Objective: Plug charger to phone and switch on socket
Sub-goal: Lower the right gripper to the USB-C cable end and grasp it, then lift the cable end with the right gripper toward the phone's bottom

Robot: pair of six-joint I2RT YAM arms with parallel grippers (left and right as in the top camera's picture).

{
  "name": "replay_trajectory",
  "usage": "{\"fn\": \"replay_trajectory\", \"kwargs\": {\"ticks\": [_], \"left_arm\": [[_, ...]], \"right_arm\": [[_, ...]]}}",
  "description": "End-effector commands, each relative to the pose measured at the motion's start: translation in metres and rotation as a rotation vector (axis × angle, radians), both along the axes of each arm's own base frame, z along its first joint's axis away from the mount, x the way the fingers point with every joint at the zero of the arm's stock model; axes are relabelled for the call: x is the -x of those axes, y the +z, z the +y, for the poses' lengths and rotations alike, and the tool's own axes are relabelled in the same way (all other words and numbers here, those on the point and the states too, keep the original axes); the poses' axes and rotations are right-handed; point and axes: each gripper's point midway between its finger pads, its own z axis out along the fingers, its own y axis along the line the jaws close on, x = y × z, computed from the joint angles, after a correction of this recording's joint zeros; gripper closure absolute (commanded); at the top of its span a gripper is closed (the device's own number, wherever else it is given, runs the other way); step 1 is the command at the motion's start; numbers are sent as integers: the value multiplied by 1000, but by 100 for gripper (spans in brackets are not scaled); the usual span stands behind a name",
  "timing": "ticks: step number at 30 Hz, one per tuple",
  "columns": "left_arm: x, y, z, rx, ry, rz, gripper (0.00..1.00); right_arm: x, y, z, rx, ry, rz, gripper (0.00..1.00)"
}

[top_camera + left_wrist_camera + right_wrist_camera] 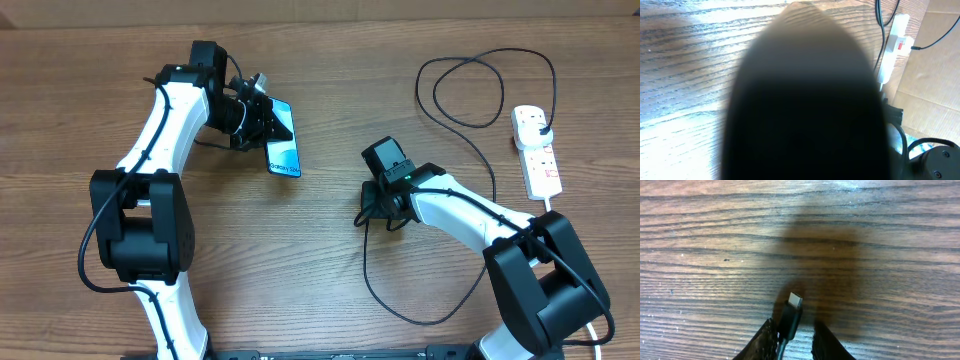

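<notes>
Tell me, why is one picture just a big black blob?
Left wrist view: probably the phone in the left pincer, too close to the lens, blurs dark. Overhead view: sharp. Right wrist view: sharp; the right pincer throws a shadow on the table.

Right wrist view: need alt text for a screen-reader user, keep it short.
The black charger cable lies between the right claw's dark fingertips at the bottom edge, with the small silver connector tip sticking out ahead of them. Behind it is a wood-grain table with a soft dark shadow in the middle of the frame.
</notes>
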Motion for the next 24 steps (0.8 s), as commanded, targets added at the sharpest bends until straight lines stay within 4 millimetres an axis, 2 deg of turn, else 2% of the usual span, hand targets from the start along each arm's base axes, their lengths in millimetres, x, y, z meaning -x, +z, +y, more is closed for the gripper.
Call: {"fn": "replay_trajectory", "kwargs": {"ticks": [1, 3, 12, 14, 16, 19, 23, 24], "left_arm": [[-4, 28, -6, 46, -11, -65, 96], [-4, 28, -6, 46, -11, -65, 96], [-4, 28, -6, 46, -11, -64, 96], [-4, 28, -6, 46, -11, -64, 96], [-4, 28, -6, 46, -11, -64, 96], [-4, 28, -6, 46, -11, -64, 96], [-4, 28, -6, 47, -11, -65, 96], [-4, 28, -6, 47, -11, -64, 96]], "right_arm": [[16, -12, 7, -8, 24, 55, 80], [17, -13, 5, 27, -17, 47, 81], [20, -13, 8, 45, -1, 39, 87], [17, -13, 9, 38, -3, 28, 79], [11, -11, 11, 23, -6, 5, 77], [13, -12, 10, 28, -6, 12, 82], [10, -11, 8, 42, -12, -3, 82], [9, -11, 8, 42, -12, -4, 86]]}}
